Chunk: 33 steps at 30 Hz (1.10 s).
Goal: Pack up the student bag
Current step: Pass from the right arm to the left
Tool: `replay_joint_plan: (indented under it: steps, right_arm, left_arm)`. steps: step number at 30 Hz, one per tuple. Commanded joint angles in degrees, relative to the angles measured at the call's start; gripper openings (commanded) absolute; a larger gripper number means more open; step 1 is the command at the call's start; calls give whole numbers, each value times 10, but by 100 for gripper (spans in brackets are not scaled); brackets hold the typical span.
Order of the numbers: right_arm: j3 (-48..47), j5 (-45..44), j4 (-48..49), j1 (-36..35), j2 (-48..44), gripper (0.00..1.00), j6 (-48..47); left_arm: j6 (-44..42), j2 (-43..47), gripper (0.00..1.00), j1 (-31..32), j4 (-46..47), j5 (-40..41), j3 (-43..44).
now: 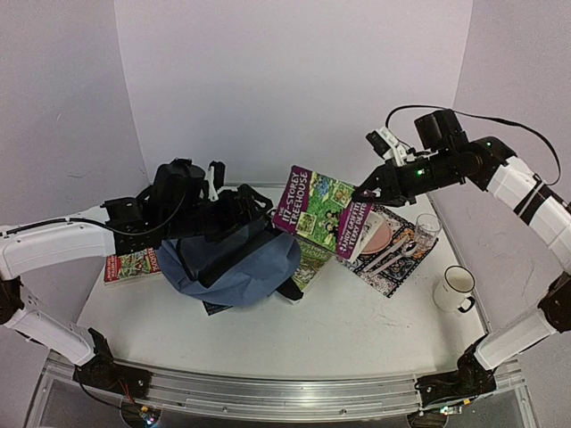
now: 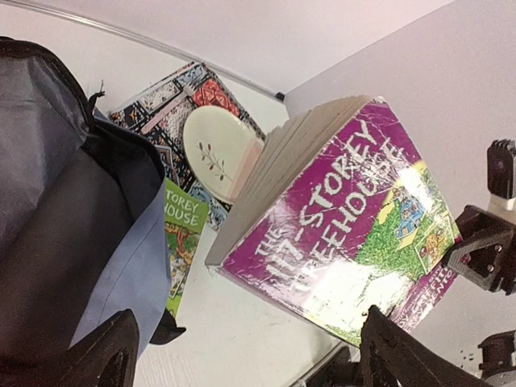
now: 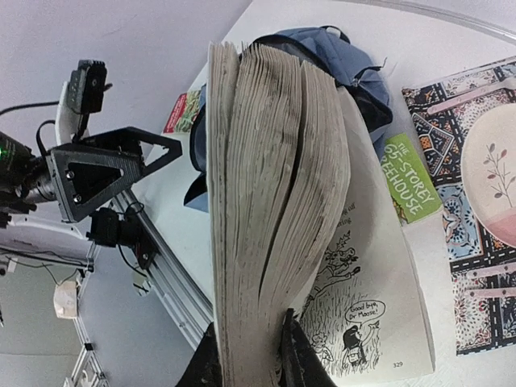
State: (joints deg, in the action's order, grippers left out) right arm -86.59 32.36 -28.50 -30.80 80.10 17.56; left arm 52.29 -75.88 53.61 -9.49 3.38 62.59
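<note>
Grey-blue fabric slumps mid-table: the bag (image 1: 236, 267), its dark inside showing in the left wrist view, probably left open so books can slide in. A green book (image 1: 310, 259) lies flat against the bag's right side, likely next in line. Over the bag's far edge the left gripper (image 2: 254, 355) hangs with jaws wide apart, holding nothing. Up and right of the bag, the right gripper (image 1: 364, 192) is clamped on a purple book (image 1: 317, 209), tilted down toward the bag, seemingly for insertion.
</note>
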Motion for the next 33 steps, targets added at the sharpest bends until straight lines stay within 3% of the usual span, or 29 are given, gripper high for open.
replay_joint_plan:
  steps: [1, 8, 18, 22, 26, 30, 33]
  right_arm:
    - [-15, 1, 119, 2, -40, 0, 86]
    - [109, 28, 339, 1, -82, 0, 216]
    - [179, 20, 485, -12, -96, 0, 310]
    - [200, 3, 505, -23, -99, 0, 327]
    - [216, -2, 514, -27, -100, 0, 341]
    - [236, -13, 512, -28, -101, 0, 351]
    - [246, -36, 500, -28, -101, 11, 354]
  left_arm:
    - [60, 12, 98, -17, 142, -28, -29]
    - [86, -40, 99, -27, 196, -66, -3]
    - [134, -112, 98, -28, 328, -113, 8]
    - [159, -124, 92, -29, 407, -112, -12]
    - [166, -127, 76, -29, 449, -107, -19]
    - [166, -112, 48, -31, 473, -86, -35]
    - [171, -98, 29, -36, 476, -74, -47]
